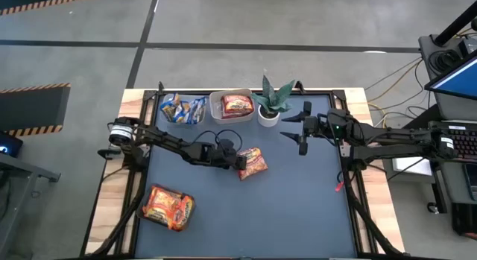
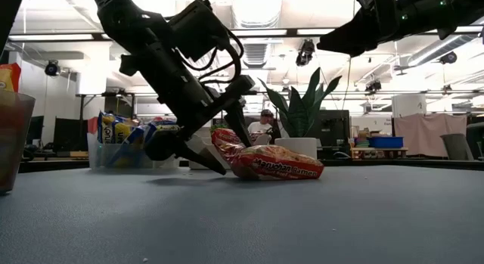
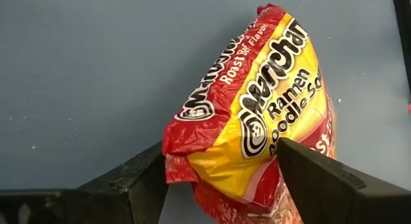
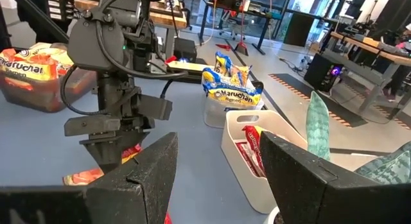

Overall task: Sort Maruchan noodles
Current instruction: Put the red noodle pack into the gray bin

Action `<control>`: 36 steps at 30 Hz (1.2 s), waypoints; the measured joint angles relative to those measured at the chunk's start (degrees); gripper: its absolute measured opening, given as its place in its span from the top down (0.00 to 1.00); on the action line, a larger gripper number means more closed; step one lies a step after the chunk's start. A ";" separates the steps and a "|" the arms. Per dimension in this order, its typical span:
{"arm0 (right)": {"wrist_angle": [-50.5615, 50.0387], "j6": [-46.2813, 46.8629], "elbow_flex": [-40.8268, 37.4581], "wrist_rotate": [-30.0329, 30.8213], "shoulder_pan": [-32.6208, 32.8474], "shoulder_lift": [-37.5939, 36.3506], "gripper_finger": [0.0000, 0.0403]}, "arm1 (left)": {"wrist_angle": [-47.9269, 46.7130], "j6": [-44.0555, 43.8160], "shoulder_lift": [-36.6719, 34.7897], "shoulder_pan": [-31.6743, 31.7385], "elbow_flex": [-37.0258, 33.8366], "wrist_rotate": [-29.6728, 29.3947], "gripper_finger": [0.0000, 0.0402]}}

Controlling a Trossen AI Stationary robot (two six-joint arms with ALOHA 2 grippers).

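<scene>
Packet (image 1: 253, 163) lies mid-table on the grey pad (image 1: 298, 208); I see my left gripper (image 1: 240, 162) part open around its end. Right gripper (image 1: 302, 132), fingers apart and empty, hovers near the pad's back edge.

A robotics lab or open workshop is showing here. Around the padded surface (image 1: 298, 208), a bare concrete floor (image 1: 223, 21) with hazard-striped tape (image 1: 33, 87) is spreading out. Beyond the potted plant (image 2: 301, 113), ceiling lights are glowing over rows of desks with monitors (image 2: 333, 128), where a person (image 2: 265, 126) is sitting.
</scene>
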 joint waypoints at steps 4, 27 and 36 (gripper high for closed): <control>-0.10 -0.05 -0.02 0.26 -0.21 0.00 0.48 | 0.13 0.02 0.00 -0.38 0.00 -0.96 0.40; -0.96 -0.06 -0.07 0.50 -0.37 0.02 0.48 | -0.44 3.43 -1.84 -2.24 -0.04 -1.54 0.81; -0.96 -0.08 -0.07 0.50 -0.37 0.02 0.48 | -0.39 11.28 -4.89 -2.26 -0.09 -1.59 0.90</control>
